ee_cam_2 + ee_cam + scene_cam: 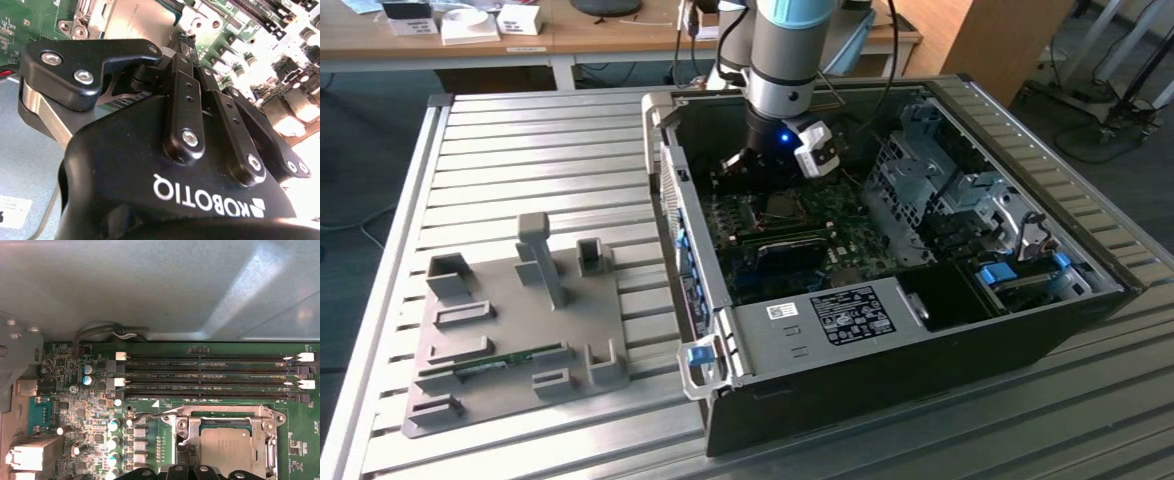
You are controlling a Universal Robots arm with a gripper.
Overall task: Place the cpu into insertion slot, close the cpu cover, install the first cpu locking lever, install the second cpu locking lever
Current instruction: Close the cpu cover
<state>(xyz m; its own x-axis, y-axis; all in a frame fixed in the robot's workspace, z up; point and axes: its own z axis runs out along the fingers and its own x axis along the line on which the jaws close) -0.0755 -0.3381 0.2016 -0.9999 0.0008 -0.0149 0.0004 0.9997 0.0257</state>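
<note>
cpu (pixel 231 450) seated, cpu cover (pixel 220 414) down
gripper (pixel 184 41) pinched nearly shut by the locking lever (pixel 150 416); thin springy wire, I'd grab its hooked end.

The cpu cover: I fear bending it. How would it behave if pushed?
The cpu cover looks like a thin sheet-metal frame, so probably stiff along its edges, yet bendable under a point load. It lies flat around the cpu, apparently fastened down, so a push would likely not slide it. Its bare metal may be slippery.
</note>
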